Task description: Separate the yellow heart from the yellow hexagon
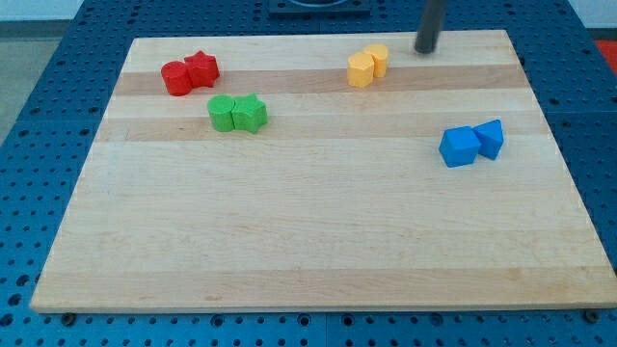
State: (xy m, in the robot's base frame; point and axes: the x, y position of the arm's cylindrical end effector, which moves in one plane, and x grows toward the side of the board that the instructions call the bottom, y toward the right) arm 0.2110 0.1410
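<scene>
The two yellow blocks sit touching each other near the top edge of the wooden board (pixel 318 241), a little to the view's right of its centre line. Taking that pair as the landmark: my tip (pixel 425 50) stands just to its right and slightly higher in the view, apart from both blocks and touching nothing. There is no pincer on this arm, only the rod, so there is no open or closed state to tell.

The yellow block on the right (pixel 377 60) is the nearer one to my tip; the yellow block on the left (pixel 361 70) sits a little lower. The right one is the heart and the left one the hexagon.

To do the step well, I judge the tip should come in at the seam between the two, or press on one block alone, off-centre from the other, so that only one slides. A push straight along the pair's line from the right would likely shove both together.

The pair's long axis runs from lower left to upper right in the view. Which way the heart's point faces I cannot tell.
</scene>
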